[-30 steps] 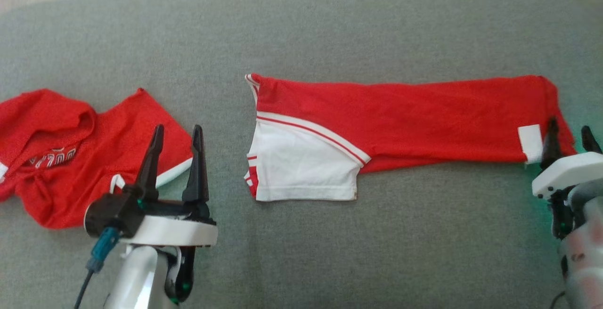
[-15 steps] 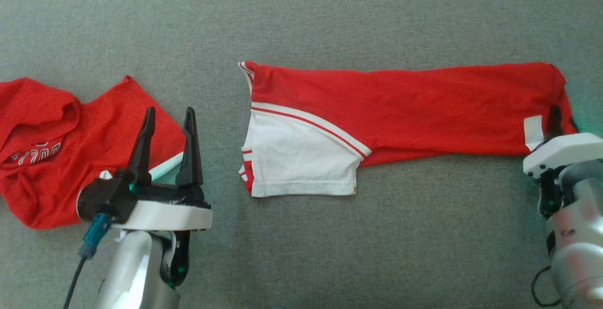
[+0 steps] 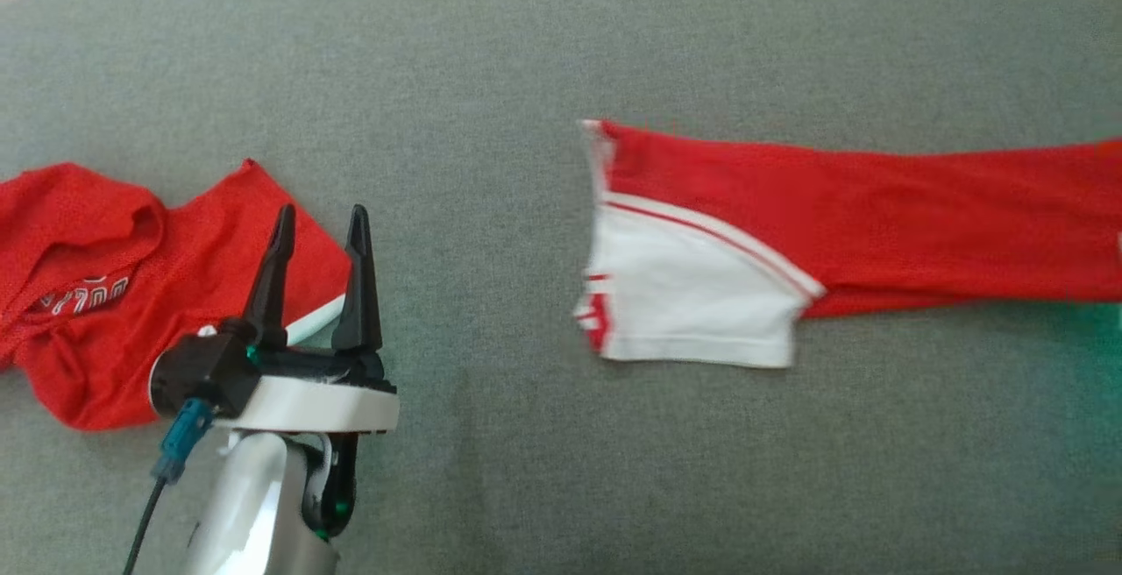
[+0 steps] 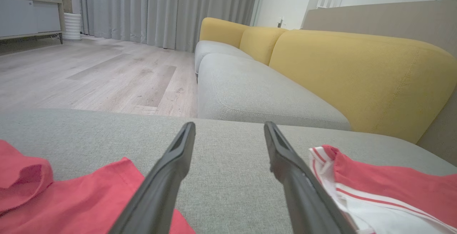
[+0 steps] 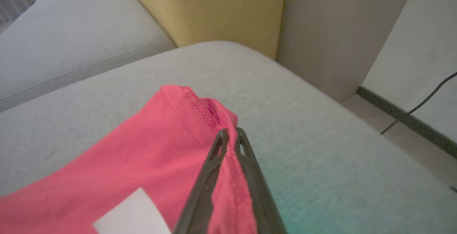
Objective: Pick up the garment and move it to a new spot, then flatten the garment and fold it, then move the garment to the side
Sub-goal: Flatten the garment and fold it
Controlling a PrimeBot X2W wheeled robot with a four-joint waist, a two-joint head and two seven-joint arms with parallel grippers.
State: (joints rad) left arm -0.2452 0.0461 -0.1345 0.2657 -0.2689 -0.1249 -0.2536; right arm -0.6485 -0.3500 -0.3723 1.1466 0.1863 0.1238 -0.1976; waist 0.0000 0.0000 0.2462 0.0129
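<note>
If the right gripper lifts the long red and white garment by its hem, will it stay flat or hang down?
Probably it hangs limp: the garment lies thin and flat on the grey cushion, and its hem bunches in the shut right gripper. It looks light; dragging might wrinkle it.

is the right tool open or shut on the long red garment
Shut on it: the right tool, seen from its wrist, has its fingers closed with the hem of the long red garment pinched between them.
</note>
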